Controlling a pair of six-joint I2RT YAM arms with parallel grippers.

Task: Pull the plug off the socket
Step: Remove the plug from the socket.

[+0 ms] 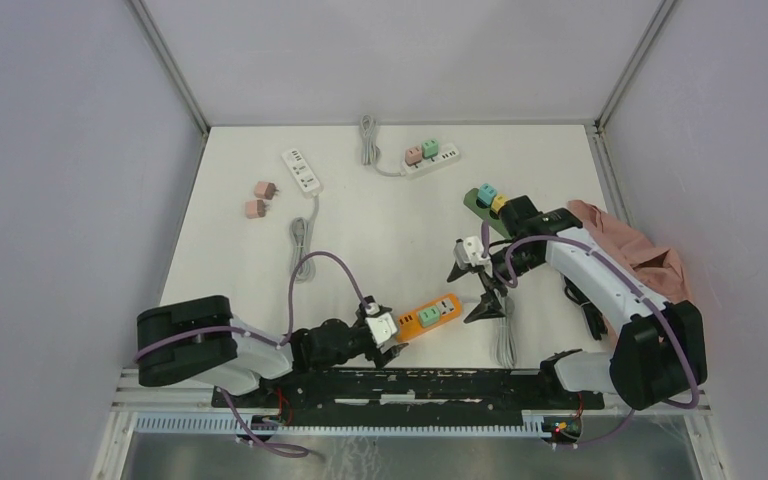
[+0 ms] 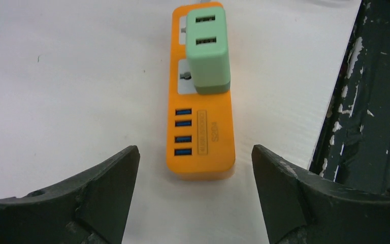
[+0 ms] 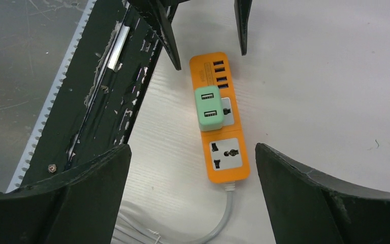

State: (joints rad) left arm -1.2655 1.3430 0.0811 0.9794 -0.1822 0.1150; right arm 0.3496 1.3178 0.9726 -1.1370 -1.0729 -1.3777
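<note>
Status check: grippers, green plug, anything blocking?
Left gripper open, flanking USB end of orange power strip. Right gripper open, above its cord end. Green USB plug seated, untouched. No obstruction.

White table (image 1: pixel 380 240): orange strip (image 1: pixel 432 314), white strips (image 1: pixel 302 170), green strip (image 1: pixel 479 208), pink plugs (image 1: pixel 265 189).

Green plug (image 3: pixel 207 108) seated in orange socket strip (image 3: pixel 226 152), flat on table

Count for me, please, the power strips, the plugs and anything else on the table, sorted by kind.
Power strips: 4, namely the orange strip, left white strip, right white strip and dark green strip.
Plugs: 7, namely three pink plugs, two green plugs, a teal plug and a yellow plug.
Pink cloth: 1.
Total: 12.
</note>
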